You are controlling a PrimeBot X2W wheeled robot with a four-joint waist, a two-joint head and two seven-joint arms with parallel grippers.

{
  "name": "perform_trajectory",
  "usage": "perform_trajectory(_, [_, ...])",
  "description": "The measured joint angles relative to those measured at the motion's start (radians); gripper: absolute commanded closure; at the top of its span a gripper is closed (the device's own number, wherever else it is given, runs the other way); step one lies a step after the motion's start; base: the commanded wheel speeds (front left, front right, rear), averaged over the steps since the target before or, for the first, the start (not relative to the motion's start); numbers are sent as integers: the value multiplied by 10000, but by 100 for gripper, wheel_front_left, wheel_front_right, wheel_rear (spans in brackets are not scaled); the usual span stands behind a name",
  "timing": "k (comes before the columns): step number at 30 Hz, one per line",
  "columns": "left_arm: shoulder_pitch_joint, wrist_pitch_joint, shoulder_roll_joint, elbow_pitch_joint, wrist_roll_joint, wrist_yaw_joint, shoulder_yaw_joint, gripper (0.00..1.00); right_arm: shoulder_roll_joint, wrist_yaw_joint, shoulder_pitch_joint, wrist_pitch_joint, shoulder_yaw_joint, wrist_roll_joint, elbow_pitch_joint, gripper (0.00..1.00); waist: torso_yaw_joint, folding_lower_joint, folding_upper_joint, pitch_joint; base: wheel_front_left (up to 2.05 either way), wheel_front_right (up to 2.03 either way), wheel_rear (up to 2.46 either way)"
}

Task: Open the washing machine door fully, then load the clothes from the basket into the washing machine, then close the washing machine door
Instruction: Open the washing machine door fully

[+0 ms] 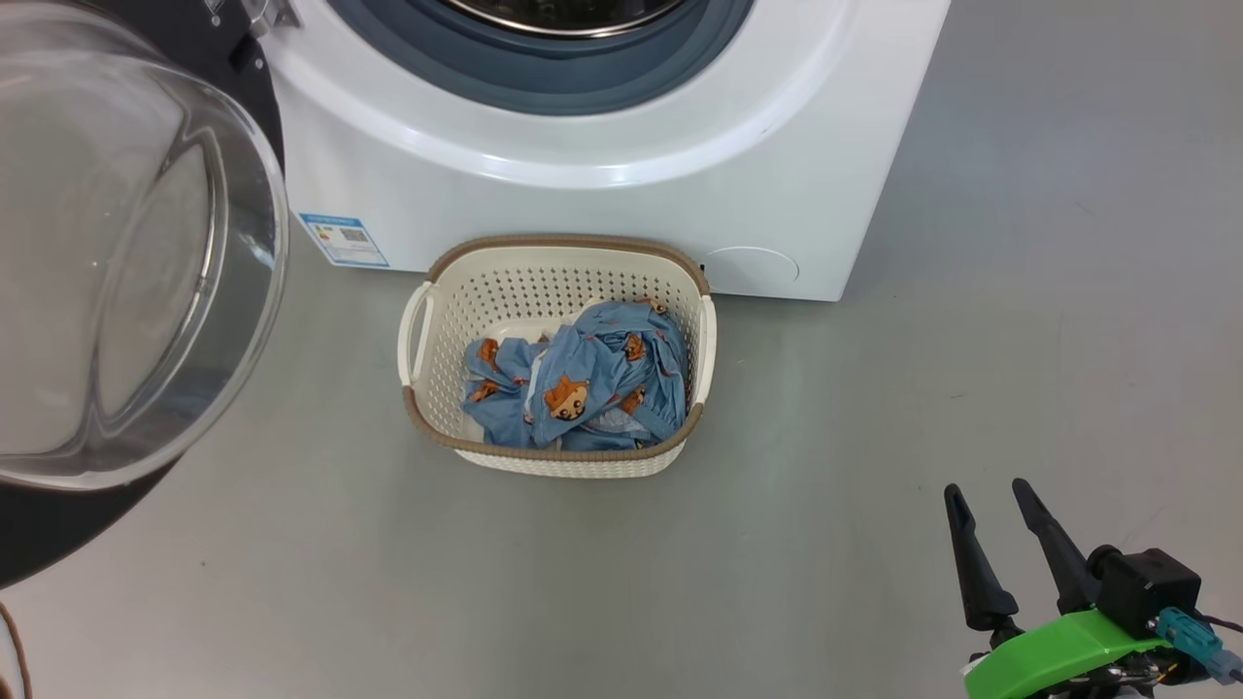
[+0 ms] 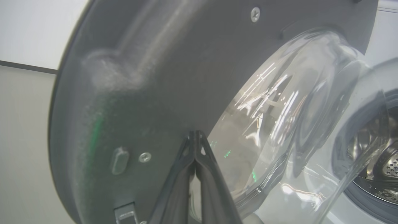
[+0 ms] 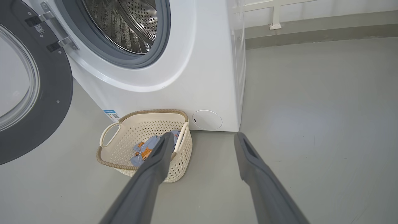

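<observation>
Washing machine door (image 1: 126, 243) hangs wide open at our left, its clear glass bowl bulging toward us w/ the black frame behind it. Our left gripper (image 2: 195, 134) is pinched closed, tips meeting w/ nothing btwn them. The tips sit right up at the door's dark inner frame, beside the edge of the glass; whether they actually touch it we can't tell. Our right gripper (image 1: 986, 488) hovers at lower right over bare floor (image 1: 1020, 291), fingers (image 3: 155, 161) spread apart and holding nothing, well apart from the basket (image 1: 554, 254).

The basket stands on the floor just in front of the washing machine (image 1: 602, 194), back rim close to the white front panel. Clothes (image 1: 583, 379) lie bunched inside it, light blue w/ orange fox faces and bits of white. The steel drum (image 3: 124, 25) is open to view, w/ the grey gasket (image 1: 544, 92) round it.

The floor is smooth grey w/ faint scuffs. In the right wrist view a grey skirting band and white wall (image 3: 311, 9) run behind the machine.

A blue label sticker (image 1: 345, 238) on the machine's lower left front carries a QR-type square; its text is too small to read. A small tag (image 3: 39, 28) by the door hinge is also unreadable.
</observation>
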Motion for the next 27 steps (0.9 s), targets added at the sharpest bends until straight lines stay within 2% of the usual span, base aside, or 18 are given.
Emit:
perform_trajectory(10, [11,-2,-389,-539,454,-562,238,100,36,0,-15,0,-44,0,56,0,52,1,0,-193,0,0,0])
perform_trajectory(16, [401,-2,-612,-1191,721,-909,-8,100,69,0,-12,0,-69,0,71,0,95,0,0,-396,0,0,0])
perform_trajectory(21, [1073,-2,-627,-1469,621,-1007,-815,100,90,0,-5,0,-58,0,81,0,55,0,0,-552,0,0,0])
perform_trajectory(23, [1311,-2,-629,-1580,318,-978,-1369,100,90,0,-4,0,-48,0,82,0,14,0,0,-603,0,0,0])
perform_trajectory(24, [1596,-2,-627,-1816,69,-796,-2044,100,90,0,0,0,-46,0,81,0,-32,0,0,-657,0,0,0])
perform_trajectory(25, [1775,-2,-619,-1956,4,-702,-2408,74,90,0,6,0,-44,-2,81,0,-54,0,0,-680,0,0,0])
perform_trajectory(26, [1956,-2,-625,-2111,-109,-558,-2740,52,92,0,13,0,-40,-2,79,0,-75,0,0,-705,0,0,0])
perform_trajectory(27, [2133,-2,-625,-2284,-224,-441,-3041,10,92,0,27,0,-38,-2,81,0,-94,1,0,-734,0,0,0])
